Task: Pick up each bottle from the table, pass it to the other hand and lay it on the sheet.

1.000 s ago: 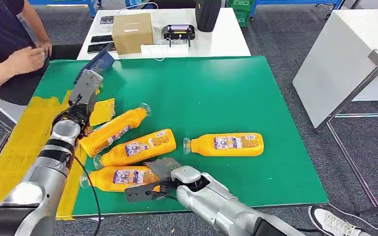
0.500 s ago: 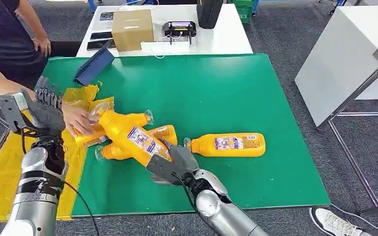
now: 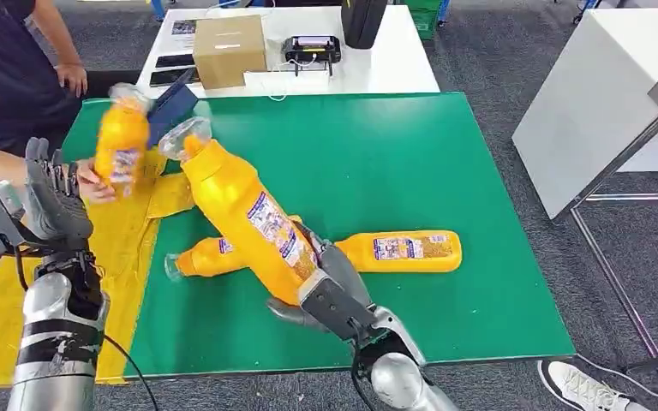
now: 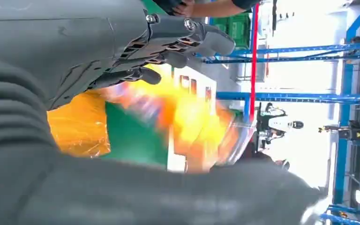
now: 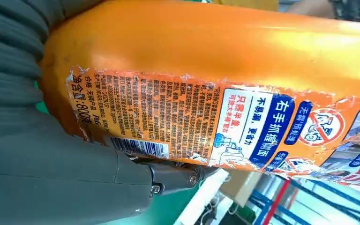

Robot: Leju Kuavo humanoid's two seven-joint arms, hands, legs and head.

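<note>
One bottle (image 3: pixel 253 221) gripped by right hand (image 3: pixel 330 295); label (image 5: pixel 225 123) legible.

White table (image 3: pixel 394 73) behind green mat: cardboard box (image 3: pixel 230 51) at left end, black device with screen (image 3: pixel 312 51) mid, tall black object (image 3: pixel 362 19) beside it. Dark phones (image 3: pixel 168 73) left of box. Person (image 3: pixel 4 68) at far left, dark shirt. White counter (image 3: pixel 595 103) on right. Sneaker (image 3: pixel 578 387) on grey carpet, lower right.

L hand (image 3: pixel 51 201) raised, spread; R hand (image 3: pixel 330 295) gripping.
</note>
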